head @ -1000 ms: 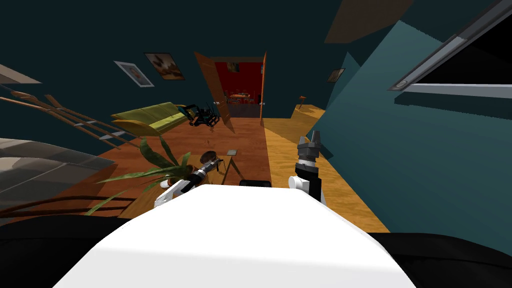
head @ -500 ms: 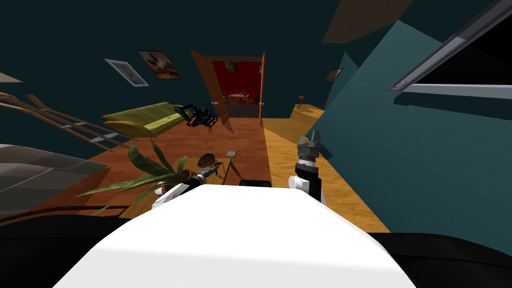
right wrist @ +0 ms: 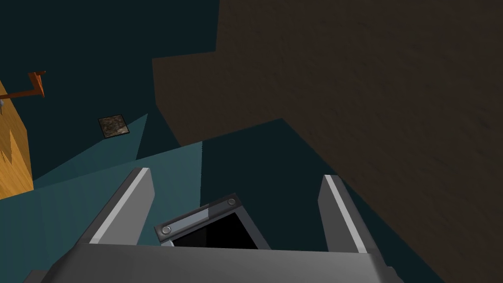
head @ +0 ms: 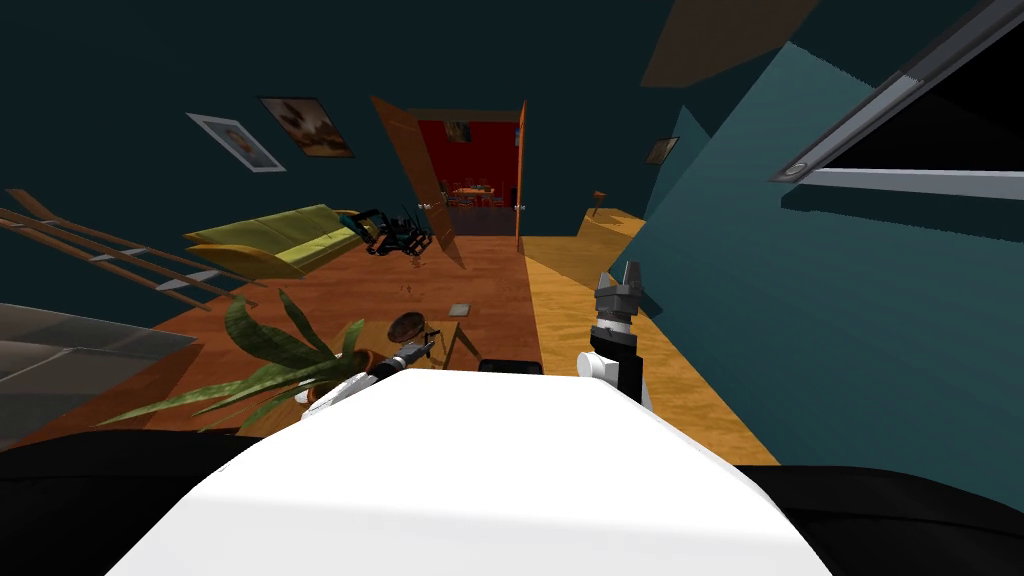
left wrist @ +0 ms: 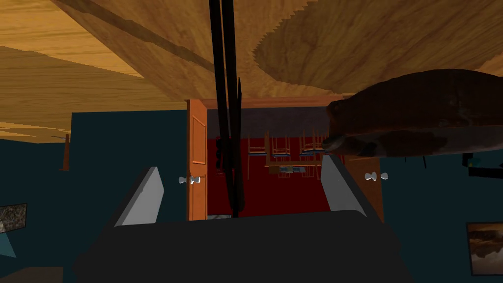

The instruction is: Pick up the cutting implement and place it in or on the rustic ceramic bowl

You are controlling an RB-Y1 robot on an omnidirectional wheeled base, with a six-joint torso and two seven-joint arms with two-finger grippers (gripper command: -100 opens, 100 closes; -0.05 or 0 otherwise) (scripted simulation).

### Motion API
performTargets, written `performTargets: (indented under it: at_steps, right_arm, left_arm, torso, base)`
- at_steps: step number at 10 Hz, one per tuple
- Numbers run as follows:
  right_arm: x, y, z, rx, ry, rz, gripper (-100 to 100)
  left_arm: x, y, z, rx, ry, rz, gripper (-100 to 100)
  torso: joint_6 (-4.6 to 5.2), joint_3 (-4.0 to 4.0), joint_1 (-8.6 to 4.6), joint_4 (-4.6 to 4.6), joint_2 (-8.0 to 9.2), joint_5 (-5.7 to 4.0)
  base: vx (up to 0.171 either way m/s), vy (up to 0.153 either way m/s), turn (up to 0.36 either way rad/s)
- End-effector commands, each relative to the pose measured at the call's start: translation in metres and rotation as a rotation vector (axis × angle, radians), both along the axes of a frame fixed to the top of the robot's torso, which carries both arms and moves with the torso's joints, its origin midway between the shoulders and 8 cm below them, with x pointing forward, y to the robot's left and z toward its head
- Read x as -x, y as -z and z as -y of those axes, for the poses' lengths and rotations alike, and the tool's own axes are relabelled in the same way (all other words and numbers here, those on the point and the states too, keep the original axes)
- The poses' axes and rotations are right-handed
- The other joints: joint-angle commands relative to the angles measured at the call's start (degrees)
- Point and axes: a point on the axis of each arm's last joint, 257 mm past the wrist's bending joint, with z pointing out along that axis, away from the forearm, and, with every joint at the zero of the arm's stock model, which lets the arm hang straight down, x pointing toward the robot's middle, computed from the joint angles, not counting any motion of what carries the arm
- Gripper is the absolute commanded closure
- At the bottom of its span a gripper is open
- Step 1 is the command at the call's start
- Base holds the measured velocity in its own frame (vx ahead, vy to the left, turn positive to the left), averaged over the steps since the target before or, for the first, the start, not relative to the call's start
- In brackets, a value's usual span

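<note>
- Robot's whole view is sliding as it's moving; left end effector (left wrist: 239, 164) is spread around a thin black thing (left wrist: 223, 73), likely the cutting implement, not pinching yet.
- Bowl (left wrist: 422, 118) is sitting just beside it on the desk (left wrist: 172, 39).
- Right end effector (right wrist: 236, 174) is idling, spread.

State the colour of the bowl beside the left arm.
The bowl is dark, mottled brown. It shows best in the left wrist view.

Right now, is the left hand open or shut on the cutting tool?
Open. On the left hand, the fingers stand wide apart, neither pressing the thin black implement between them.
</note>
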Motion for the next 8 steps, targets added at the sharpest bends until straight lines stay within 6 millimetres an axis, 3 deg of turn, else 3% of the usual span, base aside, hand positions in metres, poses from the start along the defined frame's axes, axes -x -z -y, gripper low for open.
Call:
performTargets:
  at_steps: [1,2,4,5,8]
  right_arm:
    - [0.0,0.0,0.0,0.0,0.0,0.0,0]
    - [0.0,0.0,0.0,0.0,0.0,0.0,0]
    - [0.0,0.0,0.0,0.0,0.0,0.0,0]
    - [0.0,0.0,0.0,0.0,0.0,0.0,0]
    - [0.0,0.0,0.0,0.0,0.0,0.0,0]
  left_arm:
    - [0.0,0.0,0.0,0.0,0.0,0.0,0]
    - [-0.005,0.008,0.005,0.001,-0.01,0.002,-100]
    - [-0.007,0.008,0.006,0.002,-0.01,0.002,-100]
    - [-0.007,0.009,0.006,0.001,-0.011,0.002,100]
    - [-0.007,0.008,0.007,0.0,-0.009,0.003,100]
  torso:
    - [0.0,0.0,0.0,0.0,0.0,0.0]
    - [0.0,0.05,0.03,0.02,0.08,0.01]
    - [0.01,0.02,0.21,0.01,0.02,0.05]
    - [-0.01,0.04,0.15,0.02,0.07,0.04]
    - [-0.02,0.06,0.12,0.02,0.1,0.05]
  base:
    - [0.0,0.0,0.0]
    - [0.017,0.026,-0.067]
    - [0.021,0.036,-0.039]
    - [0.0,0.0,0.0]
    - [0.0,0.0,0.0]
